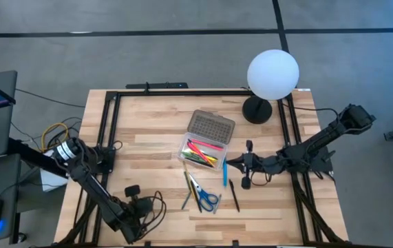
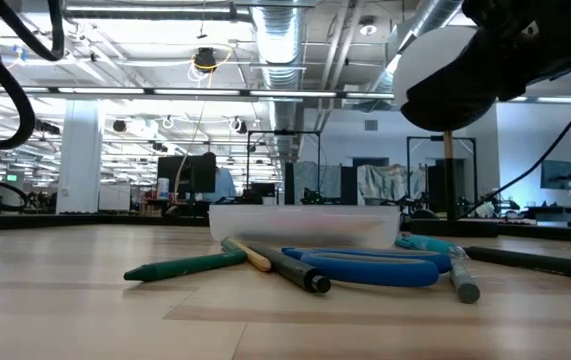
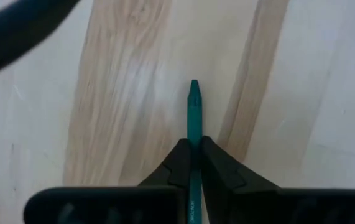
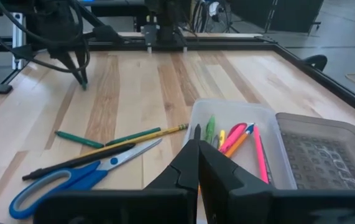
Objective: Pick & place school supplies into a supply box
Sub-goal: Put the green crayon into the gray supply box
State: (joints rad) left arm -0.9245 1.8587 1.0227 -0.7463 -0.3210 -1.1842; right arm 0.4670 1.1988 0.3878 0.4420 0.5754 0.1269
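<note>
Left end effector (image 3: 193, 163): clenched on a green pencil (image 3: 194, 115), tip poking out over the surface (image 3: 53, 137); from above it is hard to pick out.
Right end effector (image 4: 197, 163): pinched tight with nothing in it, near the box.
Box (image 1: 203, 148): open, mid-surface, pink, green and yellow pens inside.
Scissors (image 1: 206, 198): flat beside loose pencils, in front of the box.
Lamp (image 1: 272, 74): partly hidden behind the right arm in the low view.
</note>
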